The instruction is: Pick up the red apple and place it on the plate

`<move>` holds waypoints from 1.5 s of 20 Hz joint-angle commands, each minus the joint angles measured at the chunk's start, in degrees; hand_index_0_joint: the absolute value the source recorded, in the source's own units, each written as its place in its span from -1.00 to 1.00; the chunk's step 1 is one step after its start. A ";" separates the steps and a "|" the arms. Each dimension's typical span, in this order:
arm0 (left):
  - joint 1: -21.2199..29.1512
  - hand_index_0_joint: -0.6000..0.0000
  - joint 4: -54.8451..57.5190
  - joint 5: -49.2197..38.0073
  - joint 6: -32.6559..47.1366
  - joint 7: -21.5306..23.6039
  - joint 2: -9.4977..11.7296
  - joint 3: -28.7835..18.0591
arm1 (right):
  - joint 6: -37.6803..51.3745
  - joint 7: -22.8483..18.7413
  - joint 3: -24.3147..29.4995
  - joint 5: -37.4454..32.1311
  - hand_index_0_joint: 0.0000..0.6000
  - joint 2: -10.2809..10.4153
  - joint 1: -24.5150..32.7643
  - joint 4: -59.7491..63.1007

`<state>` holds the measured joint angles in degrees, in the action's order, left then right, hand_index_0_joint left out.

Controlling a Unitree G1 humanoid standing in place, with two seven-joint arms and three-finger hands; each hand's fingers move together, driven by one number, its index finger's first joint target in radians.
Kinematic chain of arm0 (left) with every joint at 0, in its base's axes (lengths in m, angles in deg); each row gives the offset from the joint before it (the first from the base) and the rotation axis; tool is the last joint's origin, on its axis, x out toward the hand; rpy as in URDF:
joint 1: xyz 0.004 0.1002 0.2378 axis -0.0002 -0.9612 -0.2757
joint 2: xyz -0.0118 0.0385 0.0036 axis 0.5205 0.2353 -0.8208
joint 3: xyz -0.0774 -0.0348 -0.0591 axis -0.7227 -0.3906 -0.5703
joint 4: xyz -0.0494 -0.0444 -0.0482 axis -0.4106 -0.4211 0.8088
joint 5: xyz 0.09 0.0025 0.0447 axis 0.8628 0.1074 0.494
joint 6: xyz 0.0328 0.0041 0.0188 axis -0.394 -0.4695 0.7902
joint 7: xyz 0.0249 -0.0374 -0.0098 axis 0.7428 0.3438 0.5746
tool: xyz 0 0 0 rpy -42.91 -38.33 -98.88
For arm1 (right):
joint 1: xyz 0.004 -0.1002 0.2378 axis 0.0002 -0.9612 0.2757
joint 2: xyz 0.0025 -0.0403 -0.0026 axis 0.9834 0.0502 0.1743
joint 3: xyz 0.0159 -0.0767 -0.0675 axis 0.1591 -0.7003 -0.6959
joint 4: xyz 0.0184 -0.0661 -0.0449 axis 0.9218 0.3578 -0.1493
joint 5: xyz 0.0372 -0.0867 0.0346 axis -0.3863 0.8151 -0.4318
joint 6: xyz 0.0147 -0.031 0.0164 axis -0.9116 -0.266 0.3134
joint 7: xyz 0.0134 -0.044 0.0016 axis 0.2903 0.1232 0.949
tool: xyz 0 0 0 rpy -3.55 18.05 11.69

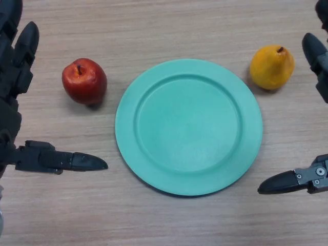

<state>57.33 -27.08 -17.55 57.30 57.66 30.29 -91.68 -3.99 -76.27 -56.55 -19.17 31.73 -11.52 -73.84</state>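
Note:
A red apple [84,80] stands on the wooden table, left of a green plate [188,126] and apart from it. The plate holds nothing. My left hand [20,72] is at the left edge, open, its fingers straight beside the apple's left side and its thumb [66,161] stretched out below the apple, touching nothing. My right hand [318,66] is at the right edge, open and empty, its thumb [289,181] below the plate's right rim.
A yellow-orange pear [272,66] stands right of the plate, close to my right hand's fingers. The table is light wood.

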 commanded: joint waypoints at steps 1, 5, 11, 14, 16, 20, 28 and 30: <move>0.38 1.00 2.65 0.43 6.21 1.28 0.99 -2.92 | 5.91 -0.52 2.77 -1.00 -1.00 -1.32 0.67 -3.40; 1.21 1.00 2.03 0.02 5.91 1.41 1.57 -3.37 | 5.26 -0.38 3.12 -1.07 -1.00 -1.42 0.77 -3.65; 3.03 1.00 -0.16 1.10 6.13 3.15 2.13 -2.50 | 6.69 1.05 3.18 -0.19 -1.00 -1.02 -0.52 -3.48; 8.32 1.00 -5.17 2.23 4.75 6.34 4.74 -2.68 | 6.77 0.97 3.13 0.10 -1.00 -0.86 -0.89 -3.96; 11.73 1.00 -9.76 1.75 5.01 6.75 6.41 -2.46 | 7.22 1.07 3.10 0.38 -1.00 -0.74 -1.21 -4.09; 19.06 1.00 -23.85 1.89 9.10 7.69 9.46 -0.94 | 8.77 2.17 4.52 0.00 -1.00 -0.29 -3.00 -4.59; 28.33 1.00 -44.76 10.49 16.83 8.57 7.97 5.72 | 10.94 3.14 6.80 0.23 -1.00 0.63 -5.09 -4.63; 29.41 1.00 -48.83 13.19 18.28 9.94 6.95 6.76 | 11.96 3.53 7.13 0.54 -1.00 1.03 -6.10 -4.30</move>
<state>83.73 -79.23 -5.90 67.09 65.04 34.77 -81.85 -1.35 -72.85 -51.90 -18.93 33.46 -17.98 -74.79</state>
